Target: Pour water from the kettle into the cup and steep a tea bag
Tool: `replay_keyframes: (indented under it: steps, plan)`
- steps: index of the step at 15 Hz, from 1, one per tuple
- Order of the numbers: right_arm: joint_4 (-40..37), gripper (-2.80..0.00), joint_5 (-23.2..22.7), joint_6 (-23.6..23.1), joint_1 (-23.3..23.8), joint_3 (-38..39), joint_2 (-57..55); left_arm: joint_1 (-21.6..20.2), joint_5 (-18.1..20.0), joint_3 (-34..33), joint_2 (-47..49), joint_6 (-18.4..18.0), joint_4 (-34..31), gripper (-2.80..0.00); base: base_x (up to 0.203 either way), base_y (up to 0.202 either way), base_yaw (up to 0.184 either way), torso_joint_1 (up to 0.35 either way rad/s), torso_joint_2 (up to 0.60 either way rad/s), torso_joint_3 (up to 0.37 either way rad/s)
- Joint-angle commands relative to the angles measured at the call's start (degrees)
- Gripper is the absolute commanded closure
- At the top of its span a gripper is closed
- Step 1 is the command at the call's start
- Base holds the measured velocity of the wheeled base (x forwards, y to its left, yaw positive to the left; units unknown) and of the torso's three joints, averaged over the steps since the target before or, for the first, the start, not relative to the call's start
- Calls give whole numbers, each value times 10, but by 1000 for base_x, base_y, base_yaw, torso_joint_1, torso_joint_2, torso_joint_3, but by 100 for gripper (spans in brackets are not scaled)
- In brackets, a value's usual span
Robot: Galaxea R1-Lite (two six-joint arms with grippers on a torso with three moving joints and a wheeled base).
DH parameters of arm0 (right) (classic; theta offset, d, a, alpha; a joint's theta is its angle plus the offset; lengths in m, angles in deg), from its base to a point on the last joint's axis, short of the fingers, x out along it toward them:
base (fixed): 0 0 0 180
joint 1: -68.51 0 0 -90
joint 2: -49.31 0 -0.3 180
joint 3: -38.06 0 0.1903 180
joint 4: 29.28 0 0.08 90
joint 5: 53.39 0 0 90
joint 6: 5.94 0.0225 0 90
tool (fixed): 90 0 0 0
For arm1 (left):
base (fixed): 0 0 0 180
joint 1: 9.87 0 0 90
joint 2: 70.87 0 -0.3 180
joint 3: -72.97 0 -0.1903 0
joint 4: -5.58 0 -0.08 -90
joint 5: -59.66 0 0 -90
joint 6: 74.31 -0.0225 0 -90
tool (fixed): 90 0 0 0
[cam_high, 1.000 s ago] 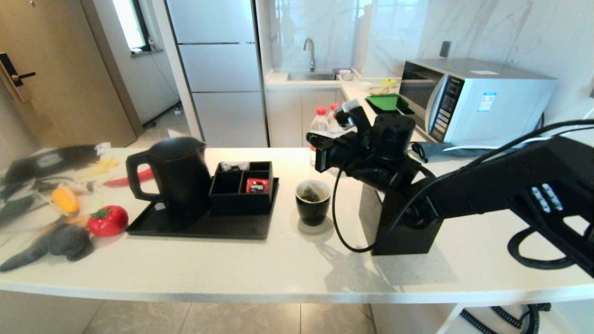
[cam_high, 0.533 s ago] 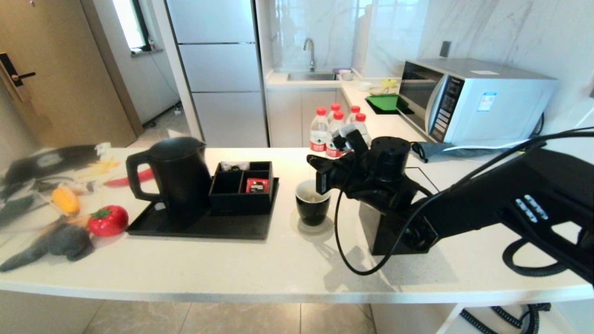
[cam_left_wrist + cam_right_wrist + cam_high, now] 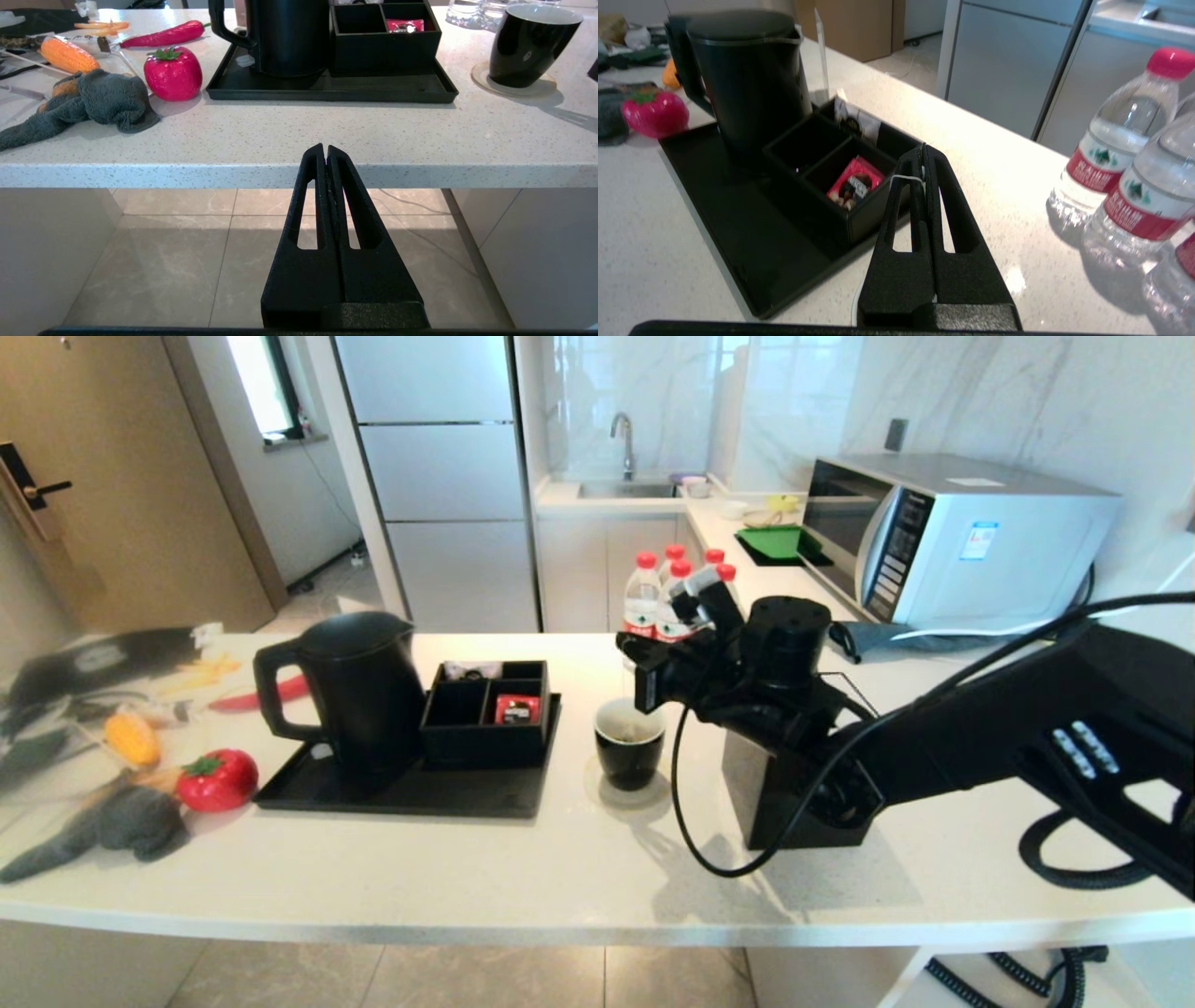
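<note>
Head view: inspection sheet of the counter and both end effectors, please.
Surface: white counter, no spills seen.
Job's things: kettle upright on black tray; cup on coaster beside the tray, tea bag inside.
Clutter: organiser box with red packet, red toy fruit, corn, chilli, grey cloth, five bottles.
End effectors: right end effector above cup, shut on the tea bag string; left end effector shut, empty, in front of counter edge.
Cables: black cable loops over counter beside cup.
Surroundings: microwave, fridge, sink.

White counter (image 3: 467,877), fridge (image 3: 439,476), sink (image 3: 625,488), microwave (image 3: 952,537), marble wall (image 3: 1008,401)
</note>
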Motion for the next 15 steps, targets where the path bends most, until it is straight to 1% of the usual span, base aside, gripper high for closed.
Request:
replay_keyframes:
  steps: [1, 4, 7, 12, 15]
  plan:
    - [-1, 0, -1, 0, 1, -14, 16, 0, 0, 0, 0, 0, 0, 0, 0, 0, 0, 0, 0, 0]
    - [-17, 0, -1, 0, 1, -31, 37, 0, 0, 0, 0, 0, 0, 0, 0, 0, 0, 0, 0, 0]
    - [-16, 0, -1, 0, 1, -28, 43, 0, 0, 0, 0, 0, 0, 0, 0, 0, 0, 0, 0, 0]
    - [-12, 0, -1, 0, 0, -25, 23, 0, 0, 0, 0, 0, 0, 0, 0, 0, 0, 0, 0, 0]
    - [-6, 0, -1, -1, 0, -7, 10, 0, 0, 0, 0, 0, 0, 0, 0, 0, 0, 0, 0, 0]
